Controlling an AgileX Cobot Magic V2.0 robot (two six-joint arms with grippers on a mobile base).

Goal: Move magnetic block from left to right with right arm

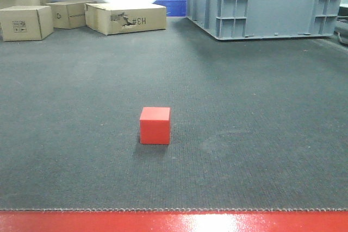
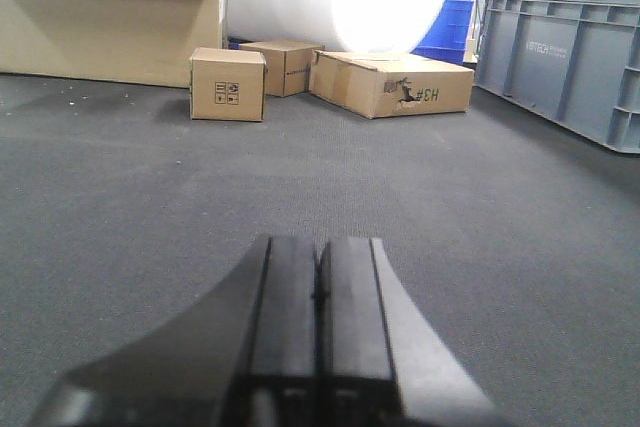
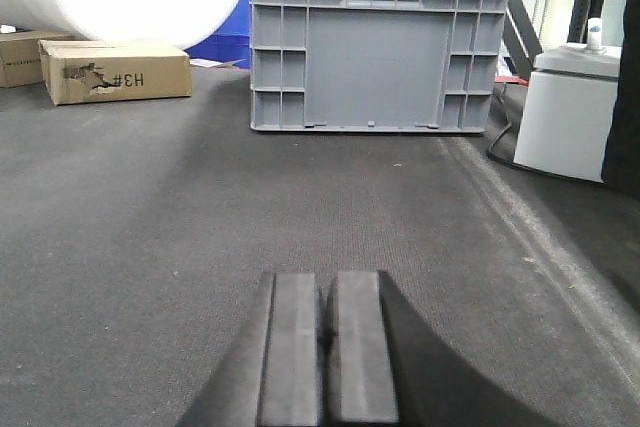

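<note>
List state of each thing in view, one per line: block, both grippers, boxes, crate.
magnetic block: upright on the dark mat, free, nothing touching it.
left gripper: shut, empty, well above the mat.
right gripper: shut, empty, block not in its view.
torn cardboard box: closed, hole ripped in its front face.
small cardboard box: closed, upright.
grey plastic crate: upright on the mat; contents not visible.

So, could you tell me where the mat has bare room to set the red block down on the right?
The dark mat lies bare to the right of the magnetic block, up to the grey crate at the back right. The near strip before the red edge is free too. The back left is crowded with cardboard boxes.
</note>
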